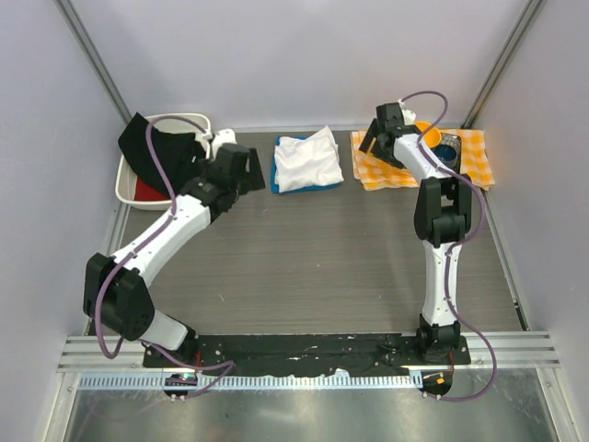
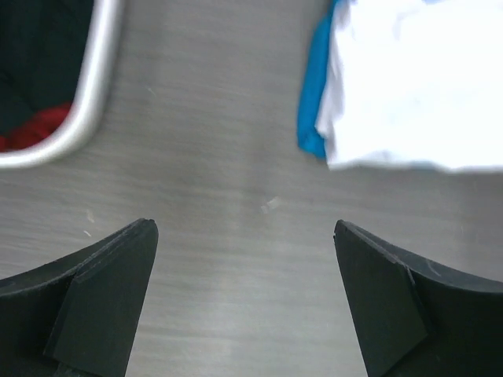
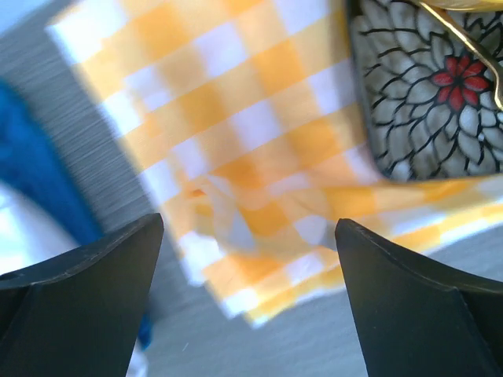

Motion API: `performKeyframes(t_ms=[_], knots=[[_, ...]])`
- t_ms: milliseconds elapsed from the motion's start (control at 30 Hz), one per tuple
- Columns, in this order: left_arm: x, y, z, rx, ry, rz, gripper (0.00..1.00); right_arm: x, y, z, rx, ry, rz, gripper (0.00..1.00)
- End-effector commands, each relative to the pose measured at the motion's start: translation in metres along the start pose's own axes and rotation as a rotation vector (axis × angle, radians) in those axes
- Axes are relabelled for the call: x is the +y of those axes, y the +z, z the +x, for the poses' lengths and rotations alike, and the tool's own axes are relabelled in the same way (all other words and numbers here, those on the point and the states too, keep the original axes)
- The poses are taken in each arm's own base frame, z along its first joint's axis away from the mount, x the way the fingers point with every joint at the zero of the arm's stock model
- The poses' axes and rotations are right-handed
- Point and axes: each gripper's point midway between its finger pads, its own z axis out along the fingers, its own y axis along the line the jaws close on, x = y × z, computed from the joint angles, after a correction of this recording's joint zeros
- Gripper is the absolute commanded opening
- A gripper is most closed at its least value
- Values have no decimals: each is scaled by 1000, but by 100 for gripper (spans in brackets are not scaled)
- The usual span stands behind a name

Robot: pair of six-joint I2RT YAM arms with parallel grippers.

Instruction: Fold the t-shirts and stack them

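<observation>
A: Starting near. Logged left gripper (image 2: 244,228) at lower centre of its wrist view: fingers spread wide, nothing between, bare table (image 2: 212,157) beneath.

B: Confirmed. Likewise right gripper (image 3: 247,224): spread apart, empty, hanging over orange-and-white checked cloth (image 3: 236,141), upper right of overhead view. Patterned dish (image 3: 432,102) resting on that cloth.

A: Farther back, top centre: noted white t-shirt (image 1: 308,158) folded, lying on blue t-shirt (image 2: 309,102). Only blue edges showing.

B: Upper left: found black t-shirt (image 1: 161,147) unfolded, draped over rim of white bin (image 1: 184,117). Spotted red fabric (image 1: 147,191) inside bin, under the black.
</observation>
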Motion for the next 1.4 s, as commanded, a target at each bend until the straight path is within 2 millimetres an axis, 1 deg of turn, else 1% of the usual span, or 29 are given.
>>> performKeyframes(t_ms=[0,33,67,100,133,167,200,233,267,300,333,367,400,433,467,533,567,633,667,700,800,967,1033,1067,1100,1167,1200,1233,1367], knots=[[48,14,-46,-34,-47,-130,100,74,-123,-50,-269,-78,-211,98],[53,18,-62,-53,-59,-146,100,81,-151,-54,-306,-80,-253,98],[75,24,-73,-59,-72,-210,100,79,-150,-31,-268,-112,-259,98],[85,35,-81,-45,-65,-244,100,82,-160,-22,-268,-122,-281,98],[95,40,-87,-44,-64,-276,100,93,-177,-8,-272,-144,-325,98],[117,47,-93,-35,-79,-317,100,90,-193,2,-288,-145,-361,97],[123,50,-107,-48,-91,-319,100,91,-205,9,-298,-149,-385,97],[134,67,-101,-18,-89,-351,100,96,-216,22,-293,-153,-412,97],[154,72,-106,-13,-109,-394,100,90,-229,33,-298,-155,-434,97],[160,76,-114,-15,-110,-400,100,88,-235,40,-298,-162,-447,97],[171,94,-102,23,-111,-431,100,86,-241,46,-297,-150,-454,97],[189,99,-102,34,-139,-466,100,80,-250,61,-289,-160,-471,97],[195,106,-102,42,-179,-470,100,81,-254,70,-279,-168,-494,96],[201,120,-89,78,-194,-484,100,82,-260,78,-275,-162,-517,96],[227,125,-87,90,-236,-520,99,79,-259,97,-252,-189,-518,96],[240,135,-86,92,-285,-531,97,77,-269,107,-258,-201,-535,96],[251,143,-81,94,-298,-548,97,75,-268,120,-239,-225,-536,96],[258,153,-80,99,-303,-549,97,71,-268,128,-229,-241,-528,96],[261,164,-70,126,-291,-557,96,68,-265,136,-217,-264,-521,96],[263,169,-74,123,-287,-558,96,69,-266,142,-210,-277,-525,96],[271,188,-66,150,-270,-571,95,66,-267,154,-197,-296,-530,96],[273,208,-66,144,-264,-539,94,68,-267,164,-198,-329,-531,96],[272,214,-69,138,-263,-526,91,71,-266,168,-194,-339,-531,96],[271,216,-70,136,-264,-517,86,72,-262,170,-187,-346,-523,96],[269,217,-75,129,-266,-501,64,73,-261,172,-185,-347,-523,96],[272,220,-74,136,-271,-507,35,75,-260,176,-181,-358,-520,96],[272,220,-79,127,-275,-506,10,76,-257,178,-175,-364,-516,96],[273,219,-79,128,-277,-508,0,76,-257,180,-174,-368,-513,95],[269,205,-96,84,-284,-493,0,82,-260,185,-176,-385,-520,95]])
